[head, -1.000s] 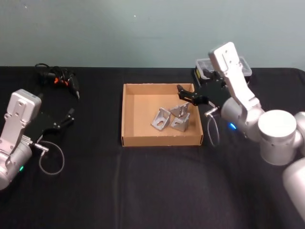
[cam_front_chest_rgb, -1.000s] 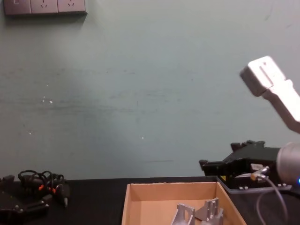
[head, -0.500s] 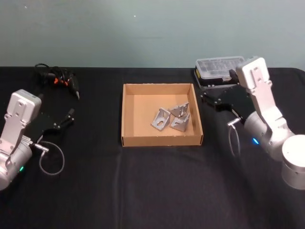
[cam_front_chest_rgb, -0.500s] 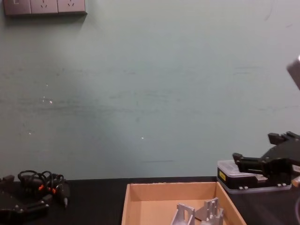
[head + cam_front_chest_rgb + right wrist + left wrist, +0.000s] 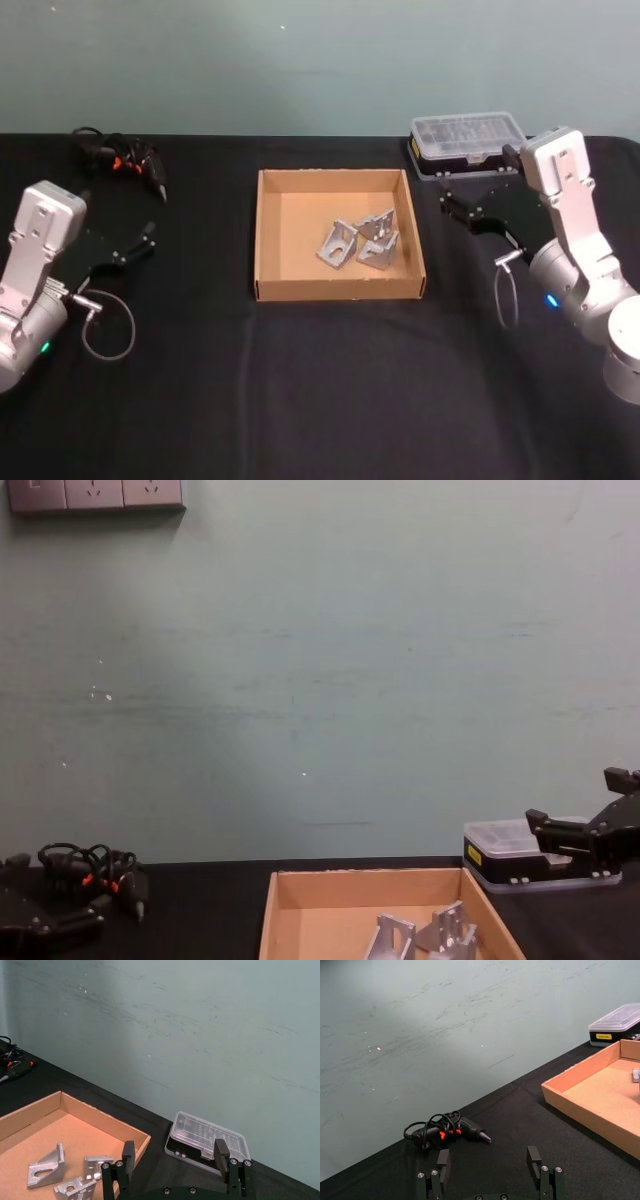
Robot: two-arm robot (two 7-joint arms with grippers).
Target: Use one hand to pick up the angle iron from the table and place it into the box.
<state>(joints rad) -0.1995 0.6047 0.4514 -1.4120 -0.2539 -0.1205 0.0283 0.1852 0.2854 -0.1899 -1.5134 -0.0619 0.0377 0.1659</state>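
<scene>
**Q:** Three angle irons, you say? Where do they lie?

**A:** Yes, you have three silver angle irons (image 5: 358,244) clustered in the right half of the box (image 5: 270,238), close together, and where they meet each other cannot be made out. The box is a shallow tan cardboard tray at the middle of the black table (image 5: 300,390). From your right wrist camera the same three pieces (image 5: 67,1175) sit on the box floor (image 5: 30,1112).

**Q:** What is my right gripper doing?

**A:** Your right gripper (image 5: 458,208) hangs just right of the box, above the table, clear of the box wall. Its fingers (image 5: 128,1154) stand wide apart with nothing between them. Just beyond it, at the far right of the table, lies a clear-lidded plastic case (image 5: 467,140) with a black and yellow base.

**Q:** And the left one?

**A:** Your left gripper (image 5: 135,247) is parked at the left side of the table, well apart from the box. Its fingers (image 5: 443,1160) are also spread, holding nothing. Far left on the table lies a black tool with a coiled cable and orange marks (image 5: 122,162).
</scene>
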